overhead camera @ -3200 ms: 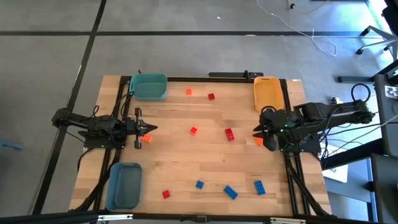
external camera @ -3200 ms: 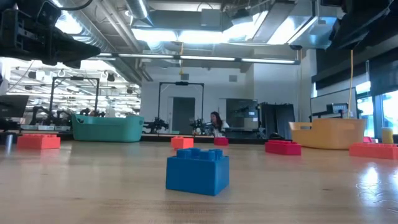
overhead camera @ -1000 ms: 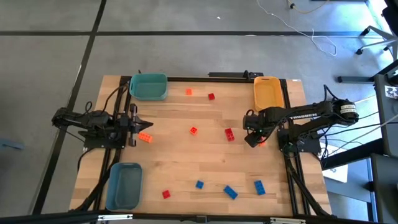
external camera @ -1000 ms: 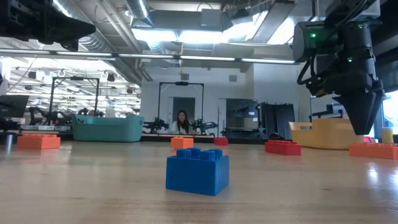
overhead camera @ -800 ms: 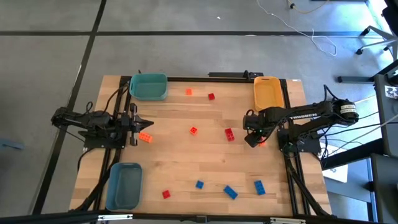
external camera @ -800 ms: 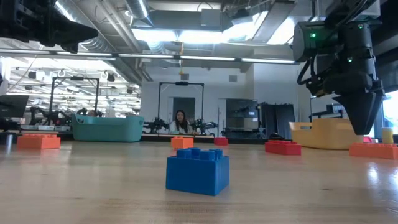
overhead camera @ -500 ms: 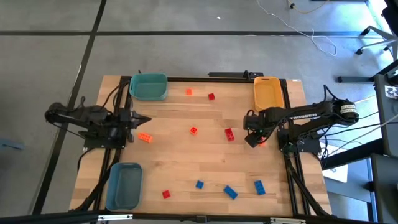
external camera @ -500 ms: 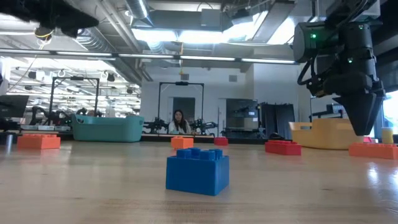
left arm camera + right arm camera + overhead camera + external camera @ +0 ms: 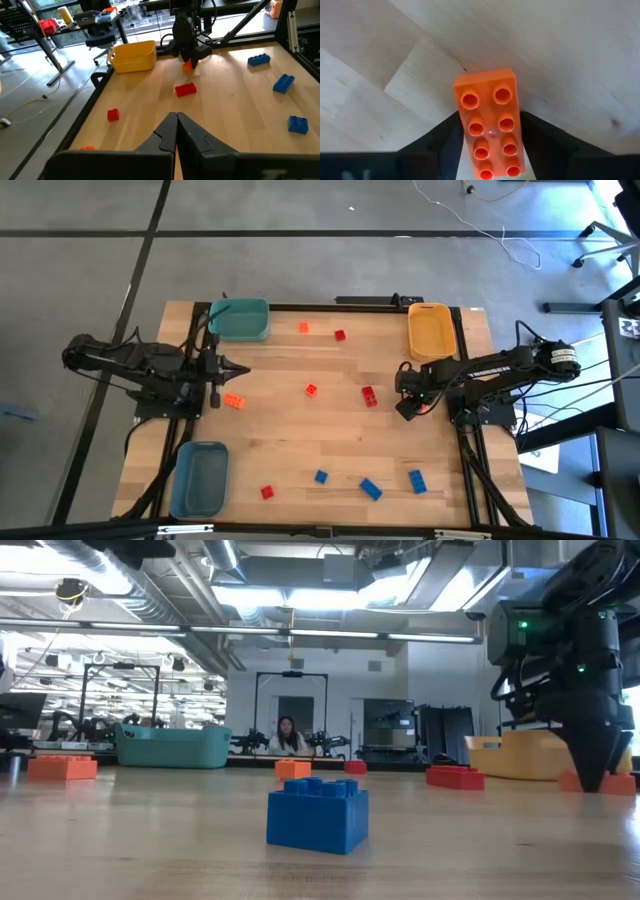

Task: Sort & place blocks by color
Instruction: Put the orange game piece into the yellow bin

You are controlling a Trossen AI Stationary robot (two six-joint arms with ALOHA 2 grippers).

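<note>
Two tools are at the counter (image 9: 330, 440), and only the right tool (image 9: 489, 134) is at a block: it stands point-down over an orange block (image 9: 489, 122) that lies flat on the wood, one dark finger (image 9: 440, 142) just beside each long side, jaws spread around it. Whether the fingers press it cannot be told. From above, this tool (image 9: 408, 408) is just in front of the yellow-orange bin (image 9: 432, 330), with a red block (image 9: 369, 395) near it toward the counter's middle. Three blue blocks (image 9: 370, 488) lie in a row farther toward the front edge, well apart from it, with another small red block (image 9: 267, 492) beyond them. The left tool (image 9: 176, 131) is closed on nothing, waiting at the opposite side; another orange block (image 9: 234, 401) lies just ahead of it, between the teal bin (image 9: 240, 319) and the grey-blue bin (image 9: 200, 478)
</note>
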